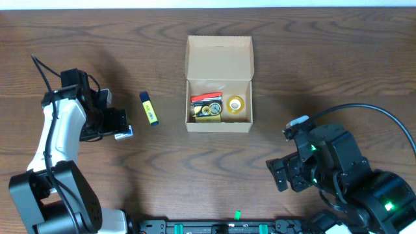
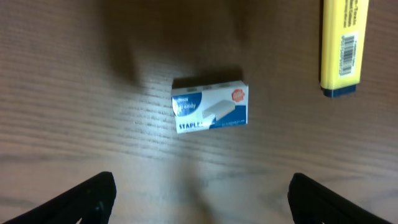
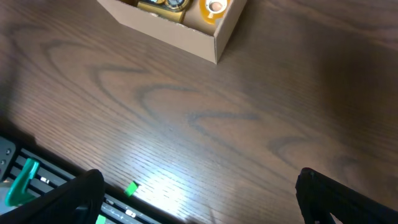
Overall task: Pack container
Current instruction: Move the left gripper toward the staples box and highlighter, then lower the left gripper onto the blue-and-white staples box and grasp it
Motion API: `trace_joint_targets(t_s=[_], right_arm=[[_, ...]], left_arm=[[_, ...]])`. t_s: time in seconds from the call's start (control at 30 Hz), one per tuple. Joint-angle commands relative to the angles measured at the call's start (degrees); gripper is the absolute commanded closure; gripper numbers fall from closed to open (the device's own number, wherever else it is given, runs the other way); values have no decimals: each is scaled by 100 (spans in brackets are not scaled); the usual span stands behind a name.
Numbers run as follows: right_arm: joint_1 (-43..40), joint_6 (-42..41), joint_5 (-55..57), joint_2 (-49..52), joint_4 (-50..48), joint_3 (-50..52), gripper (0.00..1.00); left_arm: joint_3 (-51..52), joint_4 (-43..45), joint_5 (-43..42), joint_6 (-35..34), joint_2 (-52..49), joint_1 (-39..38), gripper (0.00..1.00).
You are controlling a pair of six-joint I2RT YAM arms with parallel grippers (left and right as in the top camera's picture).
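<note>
The tan cardboard container (image 1: 219,58) stands open at the table's middle, its flap lid tipped back. Inside lie a red item, a round metal item and a yellow tape roll (image 1: 235,104); its corner also shows in the right wrist view (image 3: 211,38). A blue-white staples box (image 2: 209,106) lies on the table just ahead of my open, empty left gripper (image 2: 200,199); in the overhead view the staples box (image 1: 125,133) sits at the gripper's tip. A yellow highlighter (image 1: 149,108) lies between it and the container, also in the left wrist view (image 2: 342,46). My right gripper (image 3: 199,199) is open and empty.
The wooden table (image 1: 312,52) spreads around the container. A black rail with green clips (image 3: 25,180) runs along the table's near edge by the right arm. The right arm (image 1: 338,169) sits at the near right, the left arm (image 1: 58,130) at the far left.
</note>
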State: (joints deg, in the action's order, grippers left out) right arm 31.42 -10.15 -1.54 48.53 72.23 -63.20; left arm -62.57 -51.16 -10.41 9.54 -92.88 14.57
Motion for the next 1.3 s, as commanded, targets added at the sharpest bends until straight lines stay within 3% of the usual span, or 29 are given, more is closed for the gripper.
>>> trace_joint_targets(t_s=[0.0,0.13,0.5,0.83,1.27], right_arm=[[39,-7,0,-15,2,11,1],[39,-7,0,-15,2,11,1],[39,-7,0,-15,4,11,1],[39,-7,0,-15,4,11,1],[39,-7,0,-15,2,11,1]], left_arm=[[175,267,42,120,61,-13,9],[332,750,210,116,-24,-57,9],[332,960,538,-133,-496,-671,8],[334,879,728,-623,-531,-575,9],[623,1049,586,-660,-708,-549,13]])
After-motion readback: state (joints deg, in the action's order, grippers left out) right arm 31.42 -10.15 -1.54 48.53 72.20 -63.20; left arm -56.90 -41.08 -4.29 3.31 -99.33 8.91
